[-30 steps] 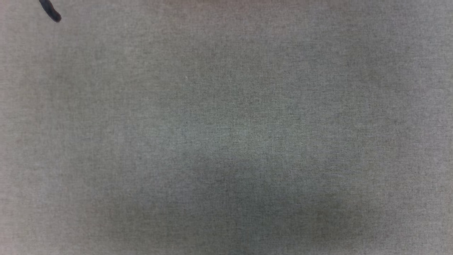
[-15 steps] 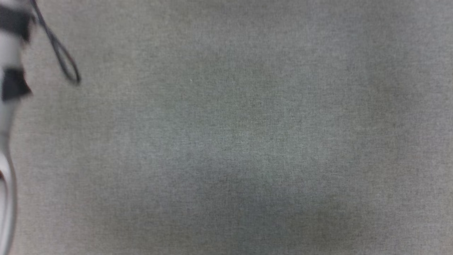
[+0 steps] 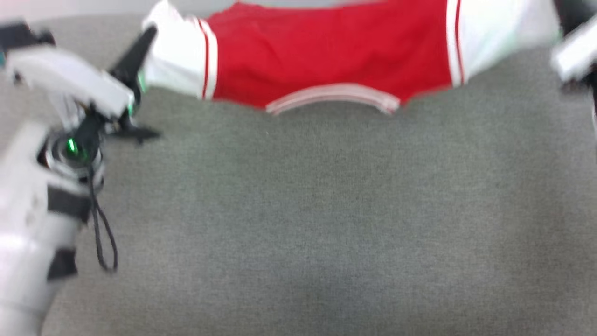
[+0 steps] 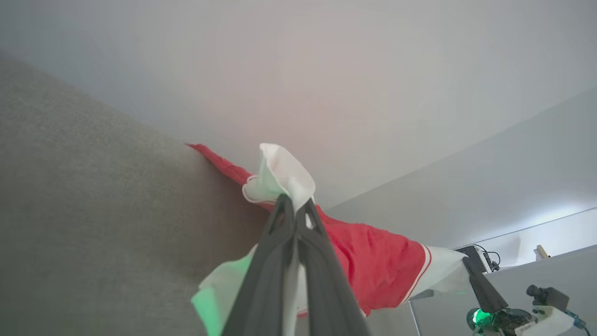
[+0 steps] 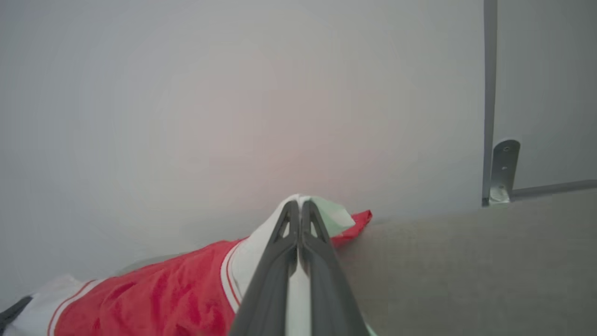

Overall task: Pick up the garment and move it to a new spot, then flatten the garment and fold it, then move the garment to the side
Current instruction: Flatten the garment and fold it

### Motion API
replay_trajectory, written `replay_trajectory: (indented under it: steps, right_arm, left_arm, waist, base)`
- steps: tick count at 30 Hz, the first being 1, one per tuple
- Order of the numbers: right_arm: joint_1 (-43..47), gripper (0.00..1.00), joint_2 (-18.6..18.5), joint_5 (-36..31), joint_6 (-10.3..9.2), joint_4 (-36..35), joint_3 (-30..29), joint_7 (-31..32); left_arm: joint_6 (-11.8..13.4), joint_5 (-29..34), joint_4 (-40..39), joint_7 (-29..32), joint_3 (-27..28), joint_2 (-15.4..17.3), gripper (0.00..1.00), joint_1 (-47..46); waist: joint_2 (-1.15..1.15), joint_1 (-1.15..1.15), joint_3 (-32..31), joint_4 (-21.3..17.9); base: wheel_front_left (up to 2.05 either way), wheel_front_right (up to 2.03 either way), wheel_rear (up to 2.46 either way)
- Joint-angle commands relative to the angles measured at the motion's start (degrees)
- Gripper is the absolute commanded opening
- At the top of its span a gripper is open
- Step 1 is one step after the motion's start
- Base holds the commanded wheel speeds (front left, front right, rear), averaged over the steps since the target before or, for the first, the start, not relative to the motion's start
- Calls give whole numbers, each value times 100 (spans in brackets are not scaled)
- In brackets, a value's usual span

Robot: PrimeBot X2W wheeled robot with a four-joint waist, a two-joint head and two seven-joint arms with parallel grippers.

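The garment [image 3: 326, 56], bright red with white sleeves and striped white bands, is stretched out across the far side of the grey cloth surface [image 3: 326, 224]. My left gripper [image 3: 149, 39] is shut on its left white sleeve; in the left wrist view the left gripper [image 4: 295, 205] pinches a bunched white corner of the garment [image 4: 378, 266]. My right gripper [image 3: 563, 18], blurred, holds the other white sleeve. In the right wrist view the right gripper [image 5: 298, 205] is shut on the white fabric, and the garment [image 5: 163, 289] trails off to the left.
A pale wall stands just behind the surface's far edge. A metal bracket [image 5: 501, 170] and a panel edge sit by the surface's far right corner. A black cable loop [image 3: 105, 242] hangs from my left forearm. Bare grey cloth lies on the near side of the garment.
The garment and both arms have come into the head view from its top and sides. The left arm moved in from the left edge. The view itself shifted slightly.
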Motion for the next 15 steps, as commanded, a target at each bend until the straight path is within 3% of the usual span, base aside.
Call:
replay_trajectory:
  steps: [1,9,15]
  right_arm:
    - [315,0,-52,77,-9,-198,-13,50]
    - [2380,0,-205,-102,-9,-1853,-637,606]
    - [3488,0,63,-526,-9,-3100,-1414,1256]
  left_arm:
    - [19,-71,-142,-53,40,91,0,261]
    - [397,-428,-2083,-672,320,720,0,2200]
    - [805,-602,-3683,-1345,588,1190,0,3685]
  waist:
    - [0,0,-290,49]
    - [0,0,-565,-58]
    - [0,0,-540,-120]
  base:
    - [0,0,0]
    - [0,0,0]
    - [0,0,0]
